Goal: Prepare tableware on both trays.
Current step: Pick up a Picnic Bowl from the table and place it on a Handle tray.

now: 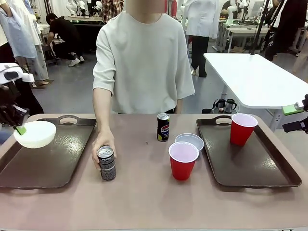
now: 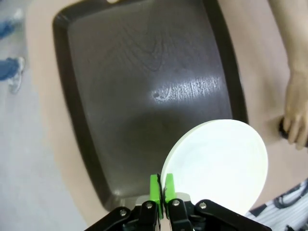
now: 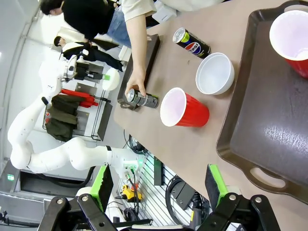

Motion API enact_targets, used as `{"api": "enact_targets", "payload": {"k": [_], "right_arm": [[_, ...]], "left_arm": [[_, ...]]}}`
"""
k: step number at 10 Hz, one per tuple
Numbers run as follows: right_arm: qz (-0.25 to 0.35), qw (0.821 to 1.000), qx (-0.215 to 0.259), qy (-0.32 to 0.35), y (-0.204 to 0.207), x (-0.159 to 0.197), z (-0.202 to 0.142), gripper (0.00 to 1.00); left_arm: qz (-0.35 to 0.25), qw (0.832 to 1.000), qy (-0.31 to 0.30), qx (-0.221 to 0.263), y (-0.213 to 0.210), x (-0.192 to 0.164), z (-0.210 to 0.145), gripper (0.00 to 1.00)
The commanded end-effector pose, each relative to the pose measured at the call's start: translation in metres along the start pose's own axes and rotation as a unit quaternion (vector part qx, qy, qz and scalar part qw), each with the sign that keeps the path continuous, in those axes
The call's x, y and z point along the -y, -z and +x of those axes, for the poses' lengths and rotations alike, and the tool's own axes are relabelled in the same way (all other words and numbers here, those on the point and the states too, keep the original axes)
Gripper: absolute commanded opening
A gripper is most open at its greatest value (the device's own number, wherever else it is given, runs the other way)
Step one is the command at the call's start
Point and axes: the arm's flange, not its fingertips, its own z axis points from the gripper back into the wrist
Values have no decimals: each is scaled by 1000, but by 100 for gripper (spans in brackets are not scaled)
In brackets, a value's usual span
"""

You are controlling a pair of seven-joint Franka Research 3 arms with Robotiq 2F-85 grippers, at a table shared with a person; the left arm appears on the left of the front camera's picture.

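My left gripper [image 1: 19, 129] [image 2: 161, 190] is shut on the rim of a white bowl [image 1: 34, 134] [image 2: 216, 163], which hangs tilted over the left tray [image 1: 48, 159] [image 2: 144, 86]. At the table's right edge my right gripper [image 1: 294, 118] [image 3: 159, 187] stands open beside the right tray [image 1: 260, 168] [image 3: 269, 120]. One red cup [image 1: 242, 128] [image 3: 291, 41] stands on that tray. On the table between the trays are a second red cup [image 1: 183, 160] [image 3: 185, 108], a second white bowl [image 1: 189, 141] [image 3: 215, 73] and a dark can [image 1: 163, 127] [image 3: 191, 42]. A person's hand [image 1: 102, 144] grips another can [image 1: 106, 163] [image 3: 142, 98].
The person stands at the far side of the table, one arm reaching down beside the left tray. A white table [image 1: 255, 77] stands behind at the right. Bare tabletop [image 1: 144, 202] runs along the near edge.
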Motion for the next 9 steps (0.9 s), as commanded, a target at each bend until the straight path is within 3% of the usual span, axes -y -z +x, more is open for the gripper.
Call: {"api": "enact_targets", "payload": {"k": [1, 4, 6, 9], "right_arm": [[14, 1000, 8, -10, 1, 2, 2, 100], [14, 1000, 8, -10, 1, 2, 2, 100], [14, 1000, 8, -10, 1, 2, 2, 100], [14, 1000, 8, -10, 1, 2, 2, 100]], "left_arm": [[9, 1000, -2, 9, 2, 7, -2, 4], [-2, 1000, 18, -6, -43, 5, -59, 4], [8, 999, 23, 21, -63, 0, -107, 4], [31, 999, 29, 33, -27, 1, -85, 4]]}}
